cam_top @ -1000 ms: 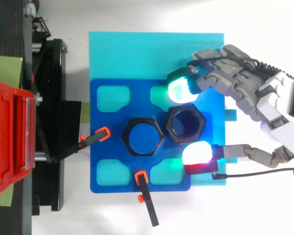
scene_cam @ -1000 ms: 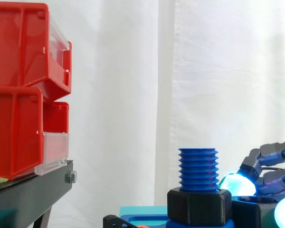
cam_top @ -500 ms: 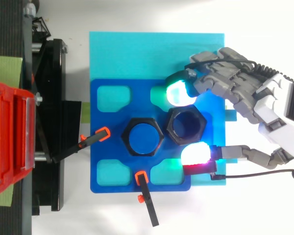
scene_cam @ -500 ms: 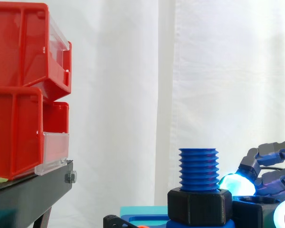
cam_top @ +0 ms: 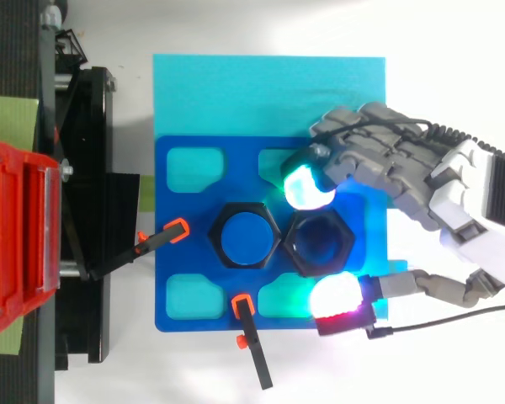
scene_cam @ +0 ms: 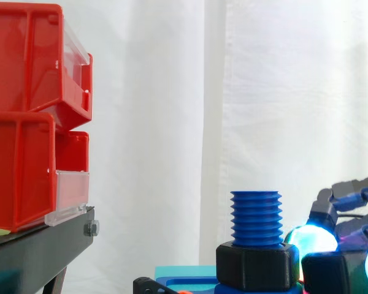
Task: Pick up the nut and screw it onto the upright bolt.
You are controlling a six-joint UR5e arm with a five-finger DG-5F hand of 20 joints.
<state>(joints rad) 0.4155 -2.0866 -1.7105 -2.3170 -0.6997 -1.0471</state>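
Black nut [scene_cam: 325, 272], side view: sits low at 3 o'clock of the blue bolt [scene_cam: 256, 217], down at plate level, not lifted. Bolt stands upright, long axis vertical, threaded end at 12 o'clock. Thread is bare from the tip down to the black hex collar [scene_cam: 256, 266] round its foot. My hand [scene_cam: 346, 188] comes in from 3 o'clock with fingers curled down over the nut, one glowing pad [scene_cam: 311, 237] just behind its top edge. Red bins [scene_cam: 24, 110] on the black stand [scene_cam: 37, 251] at 9 o'clock are well apart and not in play.

Top view: bolt [cam_top: 247, 238] seen end-on in the middle of the blue fixture plate [cam_top: 185, 278]. Nut [cam_top: 320, 244] lies flat at the bolt's 3 o'clock, one corner touching the collar. Bore faces up, so the nut's axis is vertical, parallel to the bolt's and offset sideways. Hand [cam_top: 429, 181] is closed on it: finger pad [cam_top: 307, 187] at the nut's 12 o'clock, thumb pad [cam_top: 335, 296] near its 6 o'clock. Both look to be against the hex sides. It's a pinch, not a wrap.

Status, my read: grasp is about made. All left to do: lift, carry toward 9 o'clock over the thread tip, seat level, spin down. No reorienting needed, since the axes line up. Cross-threading is the risk if the nut cocks in the pinch.
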